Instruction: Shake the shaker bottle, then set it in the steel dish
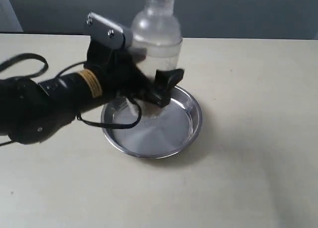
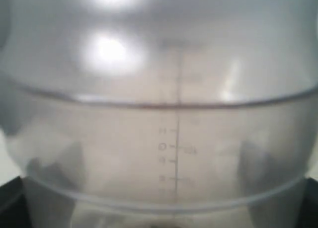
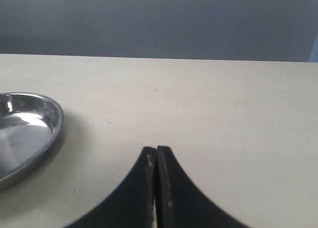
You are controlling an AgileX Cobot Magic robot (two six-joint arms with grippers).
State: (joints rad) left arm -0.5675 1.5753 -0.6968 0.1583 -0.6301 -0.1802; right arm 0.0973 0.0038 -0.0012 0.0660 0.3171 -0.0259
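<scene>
Grips the shaker bottle (image 1: 158, 37) upright with the left pincer (image 1: 158, 84), jaws clamped tight on the lower body, dark fingers (image 2: 59, 163) showing through the plastic in the left wrist view. Holds it over the steel dish (image 1: 171, 133), with the pan beneath and ahead of that pincer. Cannot tell whether the base already touches the pan floor. Cannot confirm the shaking from this moment alone. Judged by the pose, looks to be still at the shaking stage, with lowering the bottle into the dish, letting go and backing off left to do. Rests the right pincer (image 3: 156, 156) shut and empty, tips pressed together, well above the pale matte table (image 3: 208, 104), well apart from the dish. Clear smooth plastic, frosted dome, small round cap, fine printed measuring marks; polished steel, round, shallow, low sloped rim, mirror-like glare.
</scene>
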